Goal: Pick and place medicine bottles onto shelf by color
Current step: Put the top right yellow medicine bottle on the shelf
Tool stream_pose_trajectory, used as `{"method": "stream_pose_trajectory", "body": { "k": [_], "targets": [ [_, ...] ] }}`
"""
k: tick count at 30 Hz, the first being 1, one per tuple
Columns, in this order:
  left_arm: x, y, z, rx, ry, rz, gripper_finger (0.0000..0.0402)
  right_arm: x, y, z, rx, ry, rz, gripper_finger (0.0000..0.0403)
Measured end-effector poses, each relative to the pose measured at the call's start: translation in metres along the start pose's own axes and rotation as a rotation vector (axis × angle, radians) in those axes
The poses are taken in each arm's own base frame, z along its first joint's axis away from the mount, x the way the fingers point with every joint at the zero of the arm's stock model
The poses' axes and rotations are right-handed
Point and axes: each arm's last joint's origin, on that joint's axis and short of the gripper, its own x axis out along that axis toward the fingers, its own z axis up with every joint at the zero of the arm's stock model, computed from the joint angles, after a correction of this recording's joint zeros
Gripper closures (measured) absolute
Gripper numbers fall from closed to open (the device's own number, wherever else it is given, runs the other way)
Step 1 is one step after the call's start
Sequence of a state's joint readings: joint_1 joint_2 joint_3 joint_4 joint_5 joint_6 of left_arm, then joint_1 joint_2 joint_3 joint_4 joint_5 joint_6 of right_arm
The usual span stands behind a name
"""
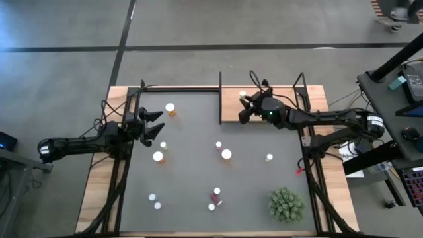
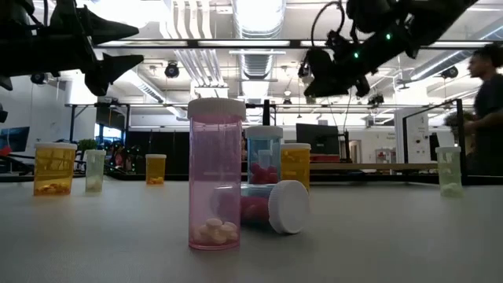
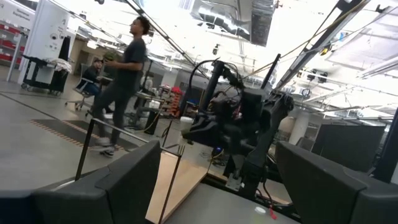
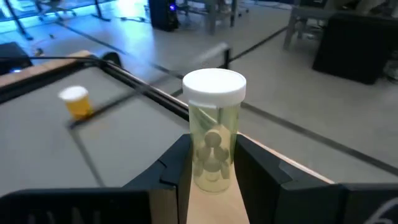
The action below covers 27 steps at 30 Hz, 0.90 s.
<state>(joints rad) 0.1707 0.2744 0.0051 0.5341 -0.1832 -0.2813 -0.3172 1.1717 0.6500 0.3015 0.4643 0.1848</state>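
My right gripper (image 1: 244, 101) is shut on a pale green medicine bottle (image 4: 213, 140) with a white cap, over the left end of the light-brown shelf (image 1: 291, 99) at the mat's far right. Other medicine bottles stand or lie on the dark mat: an orange one (image 1: 170, 108), a pink one (image 1: 219, 146), a pale green one (image 1: 269, 157) and a pink upright one (image 2: 214, 173) beside a lying one (image 2: 271, 206). My left gripper (image 1: 155, 127) waits open at the mat's left edge, with nothing between its fingers (image 3: 112, 186). My right gripper pinches the lower half of the pale green bottle's body (image 4: 214, 168) between its two fingers (image 4: 177, 168). The fingers lie about level and come from the table's right side. The bottle stands upright in the hold, cap up, above the shelf board (image 4: 292, 171).
A green spiky plant (image 1: 286, 205) stands at the mat's near right corner. Thin black frame posts (image 1: 220, 99) rise at the shelf's edges. A person (image 3: 124, 81) walks in the room beyond the table, and another (image 2: 483, 102) sits behind.
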Motion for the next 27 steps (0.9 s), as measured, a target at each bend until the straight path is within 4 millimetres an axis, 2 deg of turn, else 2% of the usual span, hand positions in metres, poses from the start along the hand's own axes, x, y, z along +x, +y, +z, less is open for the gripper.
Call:
{"method": "stream_pose_trajectory", "body": {
  "k": [5, 9, 13, 19, 27],
  "targets": [
    [0.0, 0.0, 0.0, 0.0, 0.0, 0.0, 0.01, 0.005, -0.017, -0.026, 0.054, 0.003, -0.048, 0.0306],
    [0.0, 0.0, 0.0, 0.0, 0.0, 0.0, 0.01, 0.008, -0.023, -0.038, 0.057, -0.071, -0.055, 0.0307],
    [0.0, 0.0, 0.0, 0.0, 0.0, 0.0, 0.01, 0.016, -0.026, -0.048, 0.063, -0.059, -0.074, 0.0307],
    [0.0, 0.0, 0.0, 0.0, 0.0, 0.0, 0.01, 0.036, -0.021, -0.056, 0.136, -0.012, -0.094, 0.0307],
    [0.0, 0.0, 0.0, 0.0, 0.0, 0.0, 0.01, 0.061, -0.015, -0.069, -0.001, 0.033, -0.109, 0.0307]
  ]
}}
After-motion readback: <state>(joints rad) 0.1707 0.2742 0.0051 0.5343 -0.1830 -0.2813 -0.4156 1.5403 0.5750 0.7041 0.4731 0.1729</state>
